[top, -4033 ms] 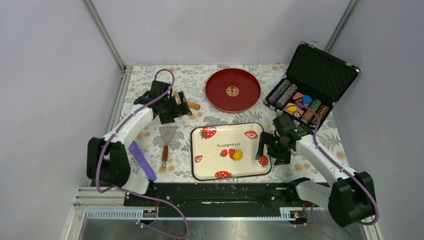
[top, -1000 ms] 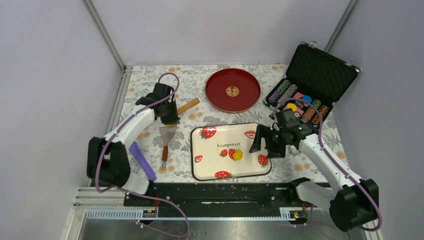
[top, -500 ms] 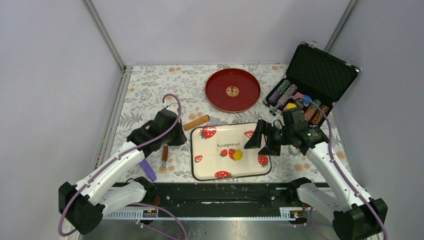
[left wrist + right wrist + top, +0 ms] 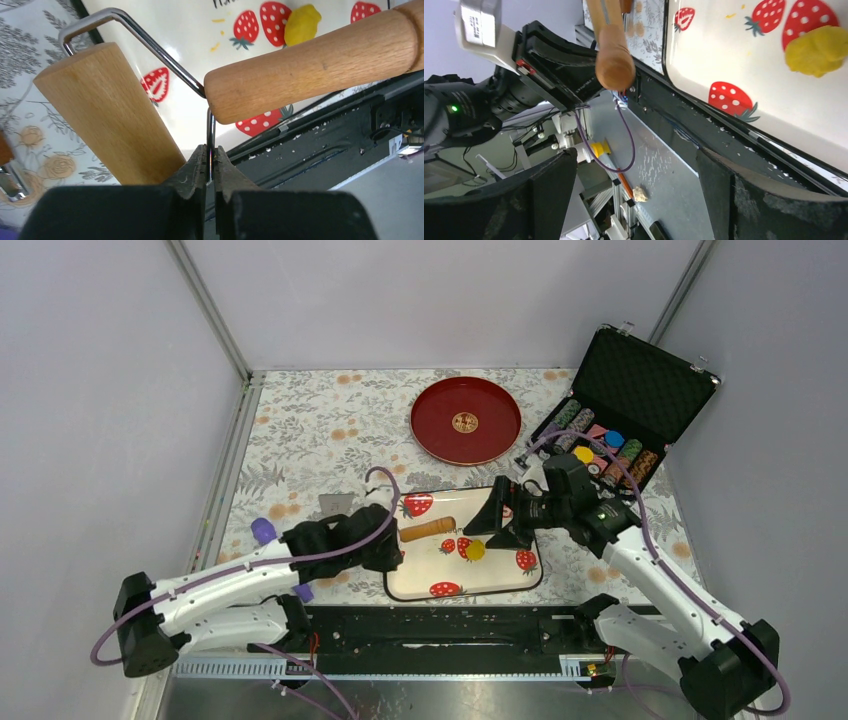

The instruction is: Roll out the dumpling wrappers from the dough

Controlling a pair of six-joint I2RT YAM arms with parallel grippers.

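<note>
The dough (image 4: 475, 550) is a bright yellow lump on the white strawberry tray (image 4: 490, 575). In the wrist views the dough (image 4: 301, 25) (image 4: 819, 50) lies on a printed strawberry. My left gripper (image 4: 392, 543) (image 4: 210, 154) is shut on the thin wire frame of a wooden roller (image 4: 428, 529), held over the tray's left part. Its wide roller (image 4: 105, 115) and its handle (image 4: 320, 60) fill the left wrist view. My right gripper (image 4: 498, 524) (image 4: 636, 160) hangs open over the tray just right of the dough, holding nothing. No dumpling wrappers are in view.
A red plate (image 4: 466, 420) sits at the back. An open black case of poker chips (image 4: 610, 410) stands at the back right. A metal spatula (image 4: 335, 505) and a purple tool (image 4: 263, 531) lie left of the tray, partly under my left arm.
My left arm has carried the roller from the back left of the table to above the tray's left part. My right gripper has moved left over the tray, still open.
</note>
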